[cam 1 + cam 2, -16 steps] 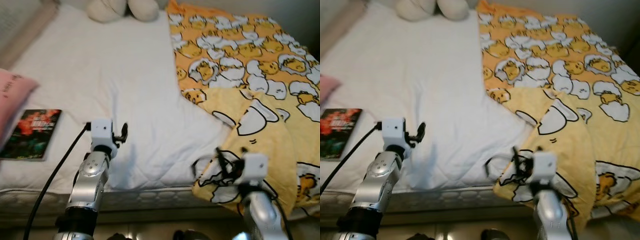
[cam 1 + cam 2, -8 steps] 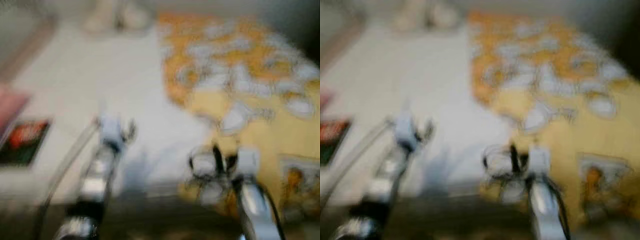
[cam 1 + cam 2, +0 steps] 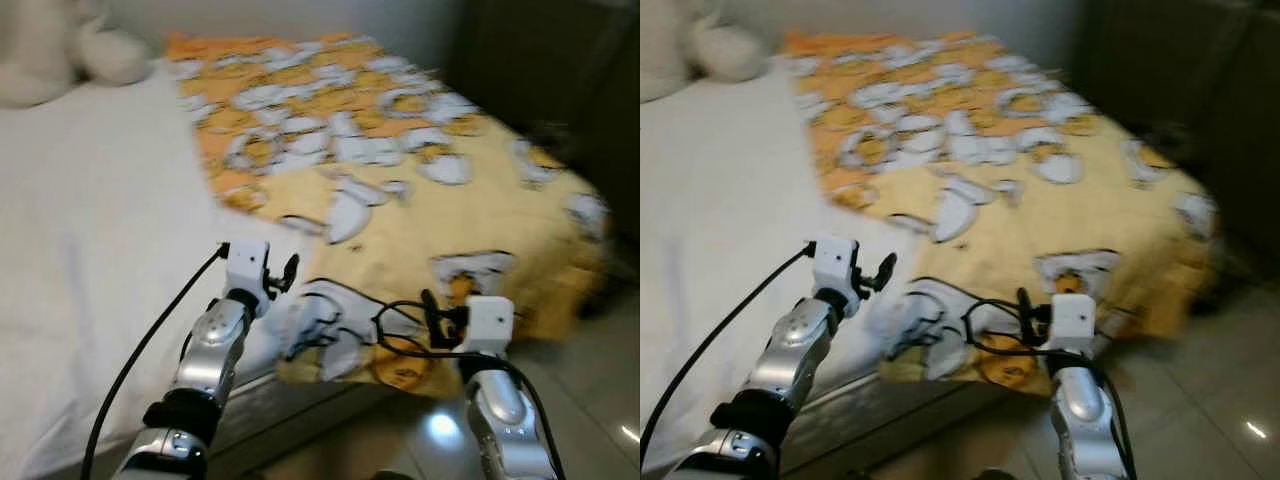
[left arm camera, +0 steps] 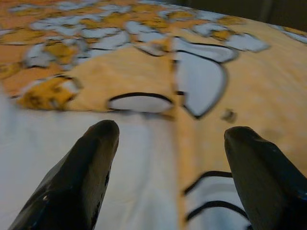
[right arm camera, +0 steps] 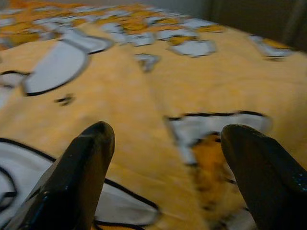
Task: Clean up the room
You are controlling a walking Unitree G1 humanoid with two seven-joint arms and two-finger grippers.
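A wide bed covered by a white quilted sheet (image 3: 90,230) is seen from above, with its near edge running across the lower part of the head views. Over the right half of the bed a large yellow-and-orange blanket printed with white egg cartoons (image 3: 400,170) is spread, and its near corner is draped over the mattress edge towards a pale glossy tiled floor (image 3: 600,400). A dark wall or piece of furniture (image 3: 540,60) is seen beyond the blanket's far right side. At the head of the bed, on the left, a cream plush toy (image 3: 60,55) is rested on the sheet. The left gripper (image 4: 168,139) is held over the line where the blanket's edge meets the white sheet, with its two black fingers (image 4: 86,163) spread well apart and nothing between them. The right gripper (image 5: 163,143) is held just above the hanging corner of the blanket, its fingers (image 5: 81,167) likewise parted wide and empty. The head views are slightly blurred.
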